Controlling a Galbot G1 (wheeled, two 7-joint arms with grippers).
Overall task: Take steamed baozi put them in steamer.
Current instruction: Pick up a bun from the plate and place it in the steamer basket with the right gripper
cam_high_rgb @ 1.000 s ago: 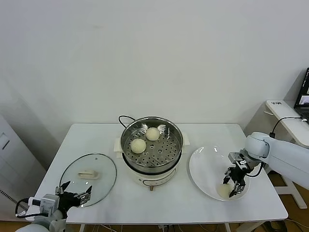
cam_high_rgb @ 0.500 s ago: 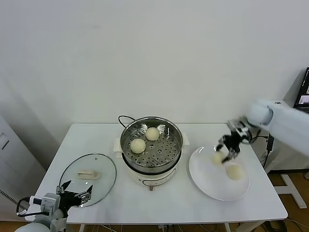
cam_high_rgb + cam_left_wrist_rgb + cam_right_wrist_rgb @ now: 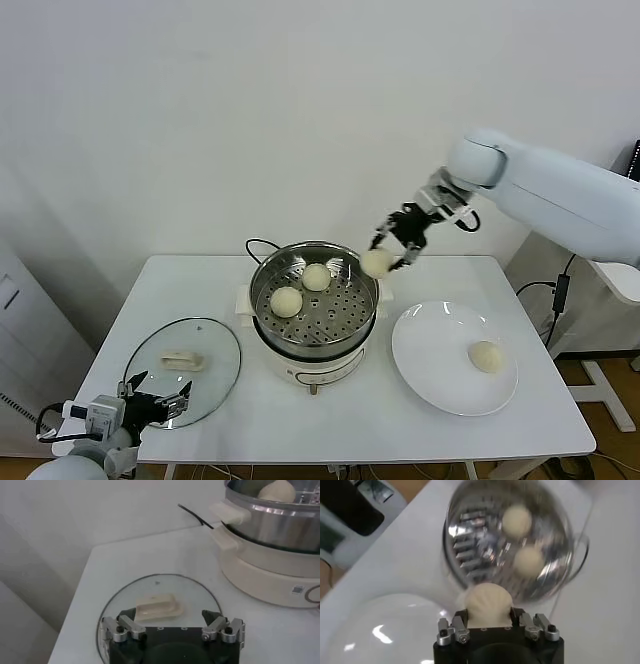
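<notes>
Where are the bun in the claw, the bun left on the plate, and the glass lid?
Held baozi [image 3: 376,262], head view, its rounded side.
Plate baozi [image 3: 486,356], head view, its top.
Glass lid [image 3: 215,372], head view, bare glass.

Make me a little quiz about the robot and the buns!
1. How many buns lie inside the steamer?
2. True or false: the right tool carries a bun in the air by the steamer's rim.
3. Where is the glass lid? A) on the steamer B) flat on the table C) on the plate

Key: 1. Two. 2. True. 3. B, near the parked open left tool.
</notes>
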